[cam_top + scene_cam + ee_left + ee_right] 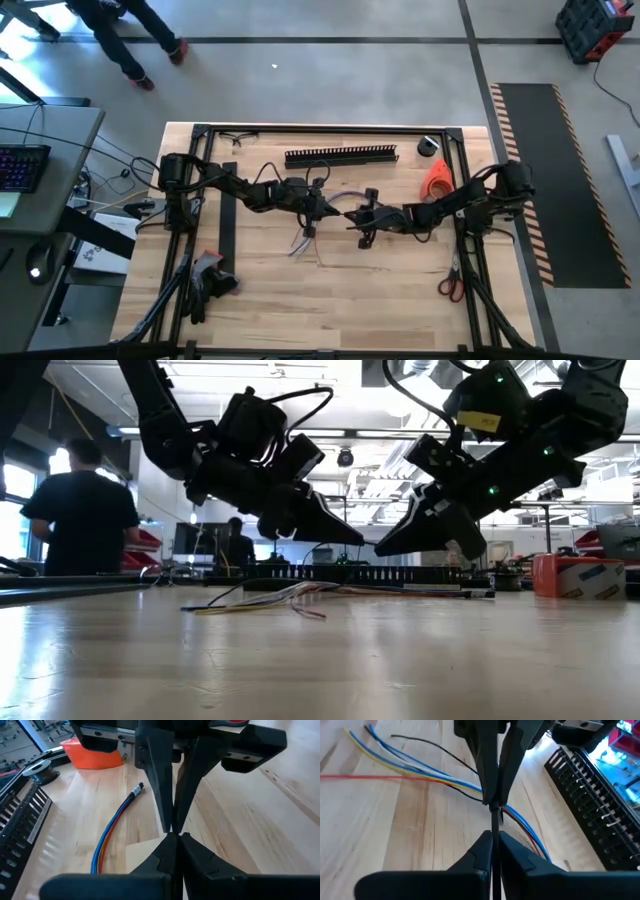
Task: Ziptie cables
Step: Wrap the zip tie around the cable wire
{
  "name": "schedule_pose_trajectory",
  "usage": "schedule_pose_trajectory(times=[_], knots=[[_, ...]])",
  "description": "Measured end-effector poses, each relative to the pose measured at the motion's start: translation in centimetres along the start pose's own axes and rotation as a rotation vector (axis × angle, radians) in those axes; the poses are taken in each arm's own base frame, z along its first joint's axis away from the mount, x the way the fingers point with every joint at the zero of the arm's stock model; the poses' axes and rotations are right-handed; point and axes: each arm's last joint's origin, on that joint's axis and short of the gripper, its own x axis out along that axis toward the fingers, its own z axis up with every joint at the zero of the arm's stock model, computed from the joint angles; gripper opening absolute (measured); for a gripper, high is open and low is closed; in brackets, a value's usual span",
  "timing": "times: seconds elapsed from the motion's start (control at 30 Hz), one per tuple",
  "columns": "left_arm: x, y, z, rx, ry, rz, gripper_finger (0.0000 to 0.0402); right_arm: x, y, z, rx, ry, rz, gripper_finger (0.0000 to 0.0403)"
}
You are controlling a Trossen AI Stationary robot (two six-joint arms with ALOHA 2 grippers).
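High view shows the two dark arms reaching toward each other over the middle of the wooden desk (300,300), the left gripper (322,208) and the right gripper (358,214) meeting tip to tip just right of the frame's centre. The cables (305,240), a loose bunch of thin wires, lie on the desk under and just below that meeting point, fanning out toward the lower left of centre. A long black slotted strip (341,155) lies across the upper middle of the frame, an orange object (437,180) sits upper right of the grippers near a small roll (430,145), and red-handled scissors (451,287) rest at the lower right. In the low view both grippers hang above the desk, their pointed tips facing one another with the cables (290,595) flat on the surface beneath. The left wrist view shows the left gripper (174,836) with its fingers pressed together, clenched, tip against the tip of the right gripper (171,825), also closed; a blue and orange stretch of cables (112,827) lies beside them. In the right wrist view a thin dark strand (495,825) runs between the two closed grippers, over the coloured cables (420,770).
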Motion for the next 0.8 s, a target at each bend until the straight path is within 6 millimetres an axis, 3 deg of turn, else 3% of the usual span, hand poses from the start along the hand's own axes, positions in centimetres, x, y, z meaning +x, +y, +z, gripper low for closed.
schedule_pose_trajectory(times=[0.13,0.47,0.6,0.8], knots=[[0.01,0.02,0.03,0.005,-0.002,0.007,0.0027,0.00,-0.02,0.11,0.096,-0.011,-0.001,0.0002],[0.01,0.09,0.03,0.041,-0.001,0.013,0.0150,0.00,-0.04,0.17,0.176,-0.017,-0.002,0.0001],[0.01,0.08,0.05,0.070,0.001,0.024,0.0155,-0.01,-0.08,0.37,0.185,-0.037,-0.004,0.0000],[0.17,0.03,-0.22,0.087,0.009,0.025,0.0115,-0.02,-0.12,0.60,0.200,-0.060,-0.002,0.0000]])
